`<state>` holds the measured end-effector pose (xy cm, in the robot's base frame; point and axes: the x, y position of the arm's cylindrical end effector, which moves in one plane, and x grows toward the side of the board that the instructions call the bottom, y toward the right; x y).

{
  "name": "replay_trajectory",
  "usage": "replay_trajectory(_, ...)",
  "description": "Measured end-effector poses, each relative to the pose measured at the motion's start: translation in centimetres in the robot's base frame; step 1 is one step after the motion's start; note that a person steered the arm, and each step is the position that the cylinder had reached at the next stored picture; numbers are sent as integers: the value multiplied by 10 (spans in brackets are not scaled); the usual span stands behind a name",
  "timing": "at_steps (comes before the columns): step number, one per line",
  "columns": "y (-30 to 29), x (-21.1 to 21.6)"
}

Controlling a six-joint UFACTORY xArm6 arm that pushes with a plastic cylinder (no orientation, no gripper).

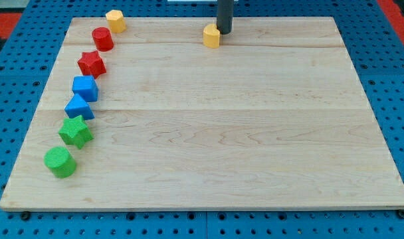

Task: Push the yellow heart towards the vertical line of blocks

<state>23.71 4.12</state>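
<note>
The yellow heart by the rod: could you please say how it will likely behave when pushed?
The yellow heart looks squat and flat-based, so it should slide rather than roll or tip. My tip touches its right edge, off-centre, so it may rotate. The smooth wooden board probably offers little resistance.

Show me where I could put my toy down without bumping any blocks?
The wooden board is bare from the middle to the view's right and bottom edges. It is crowded along the view's left, from the yellow hexagon down to the green cylinder. My tip touches the yellow heart up top.

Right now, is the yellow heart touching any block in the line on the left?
No, the yellow heart sits apart at the view's top, beside my tip.
</note>
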Motion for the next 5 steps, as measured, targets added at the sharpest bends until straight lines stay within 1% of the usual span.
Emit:
replay_trajectory(1,2,13)
replay_trajectory(2,-22,16)
replay_trajectory(5,-123,17)
